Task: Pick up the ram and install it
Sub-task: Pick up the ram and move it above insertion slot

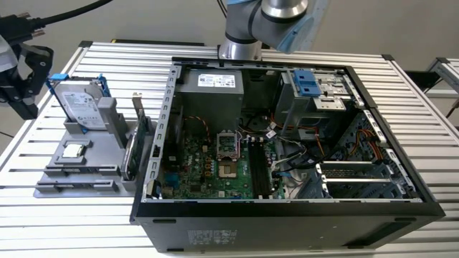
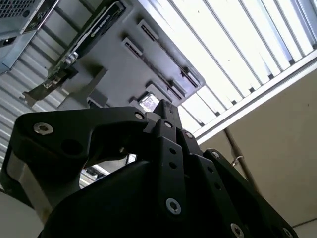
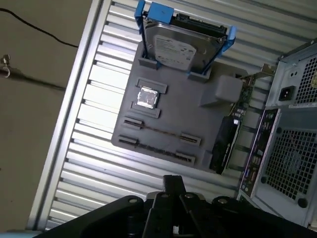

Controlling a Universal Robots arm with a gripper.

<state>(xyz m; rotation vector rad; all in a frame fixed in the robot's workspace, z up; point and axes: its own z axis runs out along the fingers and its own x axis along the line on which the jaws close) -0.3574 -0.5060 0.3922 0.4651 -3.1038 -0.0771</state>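
1. Jaw state of the gripper (image 3: 173, 182) is closed.
2. The ram (image 3: 159, 131) is judged the thin strip on edge, seen in the first wrist view, in the holder (image 1: 99, 156) at the exterior view's lower left; not yet lifted.
3. Slots (image 1: 258, 166) in the case (image 1: 287, 207) look bare; installing is left.
4. Drive (image 3: 184, 44), chip (image 3: 147, 97) and card (image 3: 225, 141) are held by the holder.

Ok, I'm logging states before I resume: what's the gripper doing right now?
Gripper: closed, holding nothing.
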